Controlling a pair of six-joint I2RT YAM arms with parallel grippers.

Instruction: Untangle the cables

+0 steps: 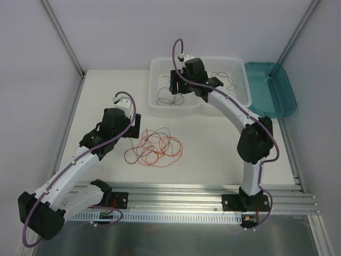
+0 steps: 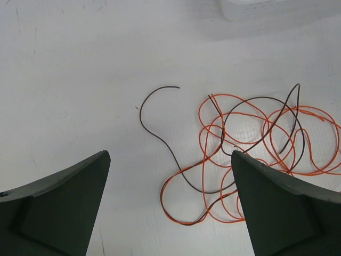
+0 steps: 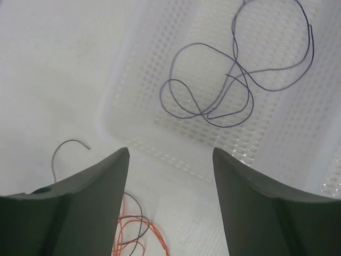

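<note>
The left claw [image 2: 170, 154] hangs well above the surface [image 1: 106, 96], its fingers spread wide with nothing between them. Right in front of it is the heap of cables [image 1: 154, 148], lying around the middle of the surface, a little toward the near edge. Orange loops are piled over one another, with a dark strand threaded through them, and one dark end curls free of the heap onto bare surface.

Over to the right arm, which is stretched out to the far edge. The right claw [image 3: 170, 151] is poised above the left part of the white basket [image 1: 160, 66], close to its near rim. Its fingers are apart and grip nothing. Inside the basket, a dark purple cable [image 3: 234, 74] lies loose on the perforated floor in a few open loops that cross each other. It is well apart from the orange heap out on the surface.

A teal tray [image 1: 277, 101] sits just beside the basket, in the far right corner.
</note>
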